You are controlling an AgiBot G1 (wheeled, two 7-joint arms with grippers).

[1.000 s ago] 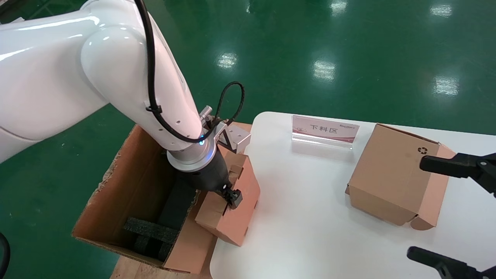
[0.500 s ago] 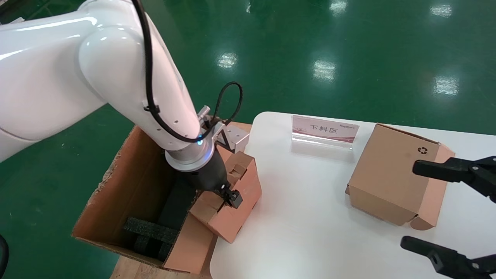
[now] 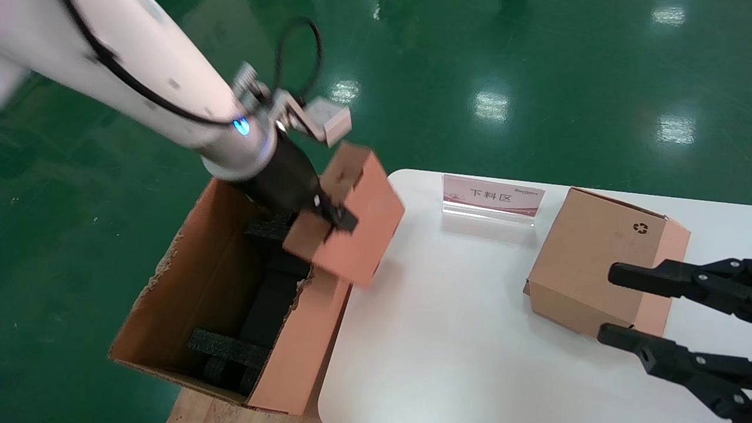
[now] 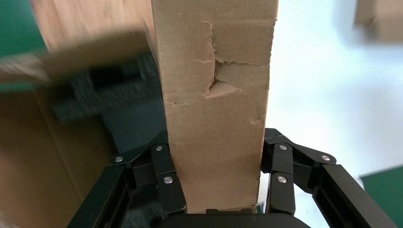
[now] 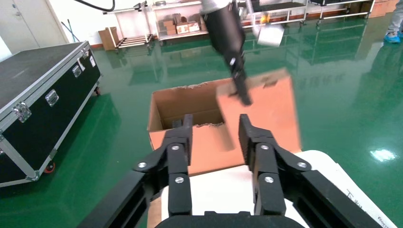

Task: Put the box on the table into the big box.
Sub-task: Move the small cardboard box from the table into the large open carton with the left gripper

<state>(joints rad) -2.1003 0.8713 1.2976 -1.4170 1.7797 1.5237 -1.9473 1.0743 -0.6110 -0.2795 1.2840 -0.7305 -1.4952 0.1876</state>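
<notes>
Presently, item one: the small plain brown cardboard mailer box (image 3: 346,226), held aloft and tilted, clear of the white smooth-topped surface (image 3: 458,329) and hanging over the near wall of the large brown corrugated carton (image 3: 194,294) with its ragged flap edges and black foam blocks (image 3: 226,349).

Item two: the left claw (image 3: 329,217), clamped across the mailer box's narrow width, one finger on each side face.

Item three: the right claw (image 3: 664,311), partly open and holding nothing, low over the surface just beside a second cardboard box marked with a small black recycling symbol (image 3: 593,258).

Item four: a pink-and-clear acrylic sign stand (image 3: 492,197), upright near the surface's far edge.

Hazards, as judged:
- The grip sits near one end of the mailer box; the overhanging bulk could pivot in the fingers and slip.
- The tilted box could catch the carton's torn rim on descent and snag or tip back onto the surface.
- The foam blocks fill part of the carton floor, so the box may lodge on top, askew.

Views compared:
- The left wrist view alone shows the grip closely: fingers (image 4: 168,185) pressed flat to the cardboard, whose face bears tears and creases.
- The head view alone gives the layout of carton, surface and second box.
- The right wrist view alone shows the carried box side-on above the carton's opening, with a black flight case (image 5: 38,95) on the green floor.
</notes>
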